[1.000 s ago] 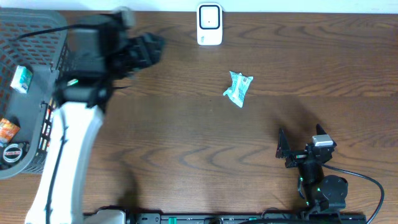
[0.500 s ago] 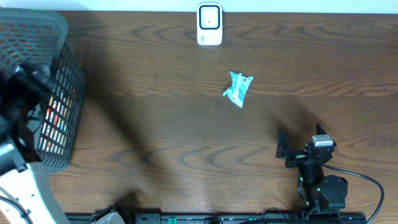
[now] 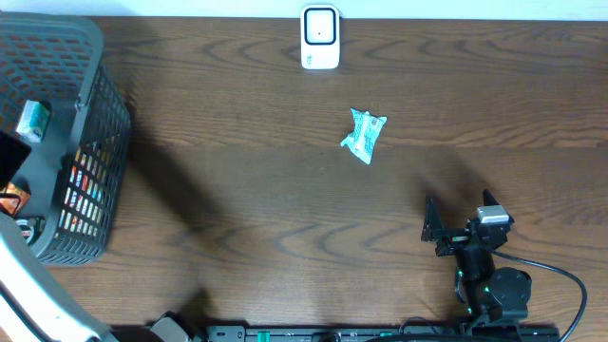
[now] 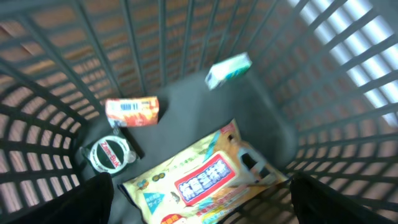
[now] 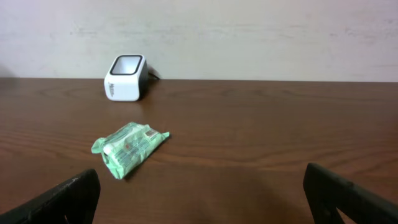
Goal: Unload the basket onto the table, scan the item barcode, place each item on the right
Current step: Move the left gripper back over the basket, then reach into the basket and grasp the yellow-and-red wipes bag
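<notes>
Green crinkled packet [image 3: 364, 135] lies on the wooden table [image 3: 237, 209] at five o'clock from the white scanner [image 3: 320, 38], while the right tool [image 3: 461, 220] and the left tool [image 4: 202, 194], above the basket [image 3: 100, 161], gape empty.

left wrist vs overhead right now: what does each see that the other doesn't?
Left wrist only: the large yellow pack lying on the floor of the basket.

Overhead only: the scanner at the table's far edge, the green packet on the open table, and the right gripper, open and holding nothing.

Both: the basket, with the green-white box, the orange packet and the round item inside. Overhead catches the last two only partly, at the frame edge.
</notes>
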{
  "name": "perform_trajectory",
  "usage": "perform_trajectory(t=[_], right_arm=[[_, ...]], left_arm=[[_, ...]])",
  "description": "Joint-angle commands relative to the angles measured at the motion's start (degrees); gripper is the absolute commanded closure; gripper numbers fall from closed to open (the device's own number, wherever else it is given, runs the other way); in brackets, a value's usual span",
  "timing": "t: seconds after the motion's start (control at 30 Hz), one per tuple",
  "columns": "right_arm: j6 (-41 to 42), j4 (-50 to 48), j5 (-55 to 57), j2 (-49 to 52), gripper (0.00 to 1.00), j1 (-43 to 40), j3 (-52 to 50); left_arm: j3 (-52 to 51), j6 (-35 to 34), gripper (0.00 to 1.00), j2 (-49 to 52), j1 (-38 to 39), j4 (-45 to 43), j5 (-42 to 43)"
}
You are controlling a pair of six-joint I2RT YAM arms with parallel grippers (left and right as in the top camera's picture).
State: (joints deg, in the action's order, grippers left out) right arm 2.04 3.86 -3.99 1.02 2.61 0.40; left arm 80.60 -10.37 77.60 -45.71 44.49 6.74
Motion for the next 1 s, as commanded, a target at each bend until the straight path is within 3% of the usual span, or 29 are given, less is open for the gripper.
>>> perform_trajectory(t=[0.0,0.57,0.73,0.97], right_arm=[[-0.85,0.24,0.46,-0.2,0.01,0.46,-0.09],[-0.85,0.24,0.46,-0.2,0.01,0.46,-0.09],[-0.85,0.24,0.46,-0.2,0.01,0.46,-0.09],[-0.85,0.24,0.46,-0.2,0.01,0.46,-0.09]], left_arm=[[0.31,6.23,0.1,3.39,-0.92,0.57,1.64],[0.24,13.77,0.09,10.97,-2.25,3.5,2.45],[0.24,19.82,0.08,14.95,-3.91,3.91,14.84],[0.24,23.3,0.07,20.9,-5.29,6.05,20.81]])
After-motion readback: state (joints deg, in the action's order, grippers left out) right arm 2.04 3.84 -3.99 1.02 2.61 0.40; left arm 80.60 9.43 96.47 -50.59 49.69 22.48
